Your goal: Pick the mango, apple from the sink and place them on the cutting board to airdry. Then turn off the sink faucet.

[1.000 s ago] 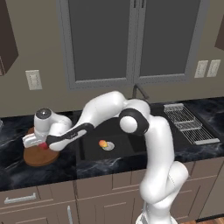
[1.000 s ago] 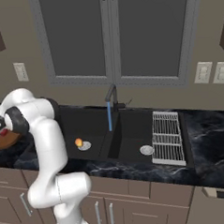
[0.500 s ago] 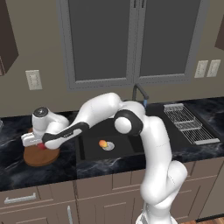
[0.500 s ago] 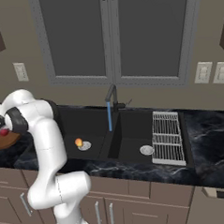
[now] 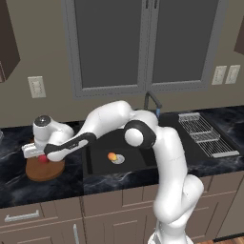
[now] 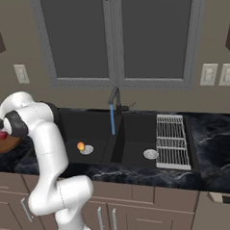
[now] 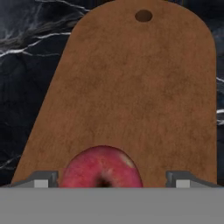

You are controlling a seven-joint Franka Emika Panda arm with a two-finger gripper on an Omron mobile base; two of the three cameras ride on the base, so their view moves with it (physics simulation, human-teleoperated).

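The red apple rests on the brown cutting board, on the counter left of the sink. My gripper hangs right over the apple, open, with a finger on each side and a gap to the fruit. From the left base view the gripper sits over the apple and the cutting board. The orange-yellow mango lies in the left basin beside the drain, and shows again as the mango. Blue water runs from the sink faucet.
A wire dish rack lies across the right end of the sink. The black marble counter surrounds the board. My arm reaches from the base leftward over the left basin. Wall outlets sit above the counter.
The open jaws have come down around the apple, which still sits on the cutting board. The arm has stayed over the board.
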